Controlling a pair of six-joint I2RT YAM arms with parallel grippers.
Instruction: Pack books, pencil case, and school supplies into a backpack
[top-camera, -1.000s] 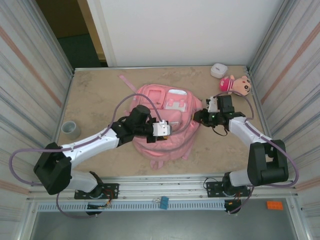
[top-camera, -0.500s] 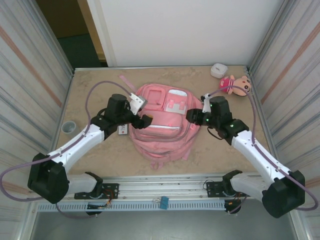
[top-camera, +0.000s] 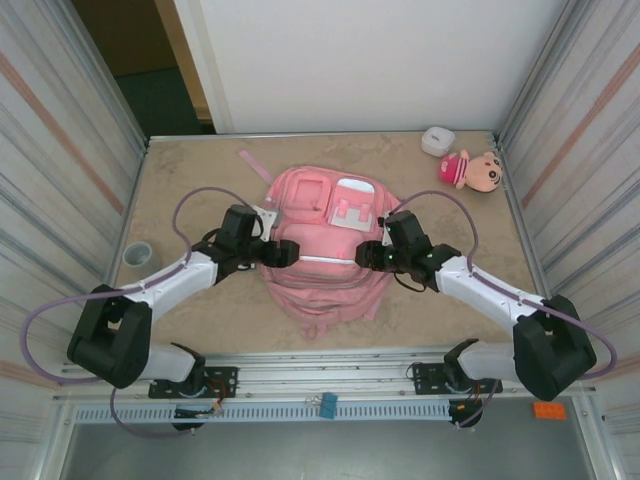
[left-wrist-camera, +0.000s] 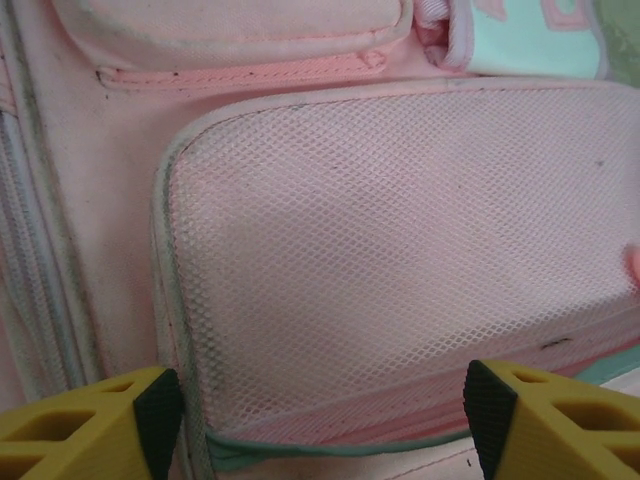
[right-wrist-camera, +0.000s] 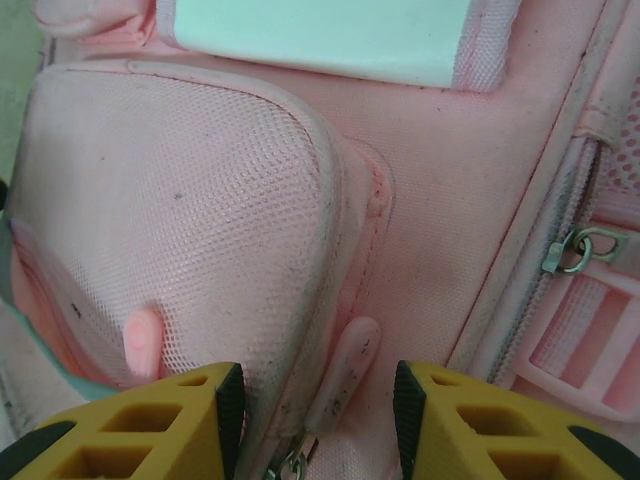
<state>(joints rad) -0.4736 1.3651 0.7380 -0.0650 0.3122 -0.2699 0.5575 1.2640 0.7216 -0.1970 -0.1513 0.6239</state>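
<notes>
The right hand (right-wrist-camera: 318, 385), jaws apart, has the zipper pull (right-wrist-camera: 345, 365) of the backpack (right-wrist-camera: 450, 180) at six o'clock, lengthwise between them; the left hand (left-wrist-camera: 320, 405), likewise apart, faces the mesh pocket (left-wrist-camera: 400, 250).

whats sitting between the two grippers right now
The backpack: its front mesh pocket spans the stretch between the left gripper and the right gripper, seen in the top view.

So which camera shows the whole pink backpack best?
The top view: the backpack shows nearly whole, lying flat. The left wrist and right wrist views give close-ups of its mesh pocket and zipper.
</notes>
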